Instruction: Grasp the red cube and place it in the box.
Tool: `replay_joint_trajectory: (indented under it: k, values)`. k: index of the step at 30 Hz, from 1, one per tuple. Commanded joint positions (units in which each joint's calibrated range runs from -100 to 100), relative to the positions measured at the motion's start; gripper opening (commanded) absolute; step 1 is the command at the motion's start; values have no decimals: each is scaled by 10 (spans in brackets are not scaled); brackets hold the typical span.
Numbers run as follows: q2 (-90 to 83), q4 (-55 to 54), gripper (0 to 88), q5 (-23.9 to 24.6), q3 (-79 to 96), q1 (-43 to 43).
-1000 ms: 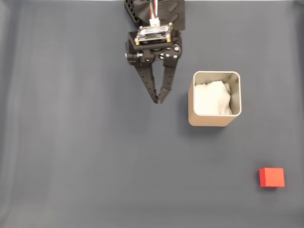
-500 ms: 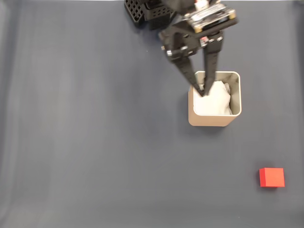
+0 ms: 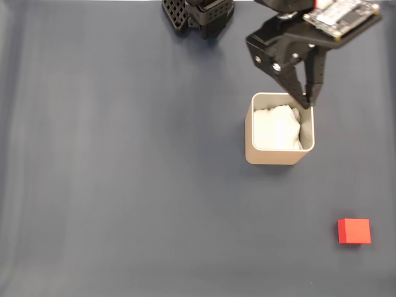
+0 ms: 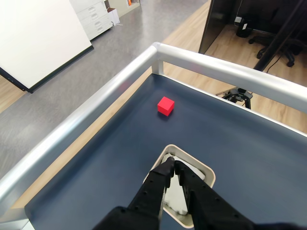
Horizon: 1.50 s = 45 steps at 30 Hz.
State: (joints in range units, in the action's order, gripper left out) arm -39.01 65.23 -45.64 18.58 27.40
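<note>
Red cube (image 3: 354,231) sits square to the frame (no long axis) — gripper (image 3: 306,103) clenched, empty, over box (image 3: 278,155).

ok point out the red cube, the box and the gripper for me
red cube (image 3: 354,231): fixed view, middle of its top face
box (image 3: 276,158): fixed view, its beige front wall
gripper (image 3: 305,100): fixed view, between the fingertips, jaws shut over the box's rim

dark blue-grey table (image 3: 124,185) carries beige box (image 3: 272,154), red cube (image 3: 354,231).
</note>
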Motion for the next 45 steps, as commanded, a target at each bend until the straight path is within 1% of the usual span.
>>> replay_joint_trajectory:
  k: [1,14,26,35,41,45]
  values:
    - [33,1,21,5,-63,8]
    - [203,-13,19,1,-234,17]
    - [315,-25,56,-5,-319,14]
    - [389,-41,122,-8,-358,6]
    - [430,-57,210,2,-388,4]
    - [454,-73,245,0,-401,3]
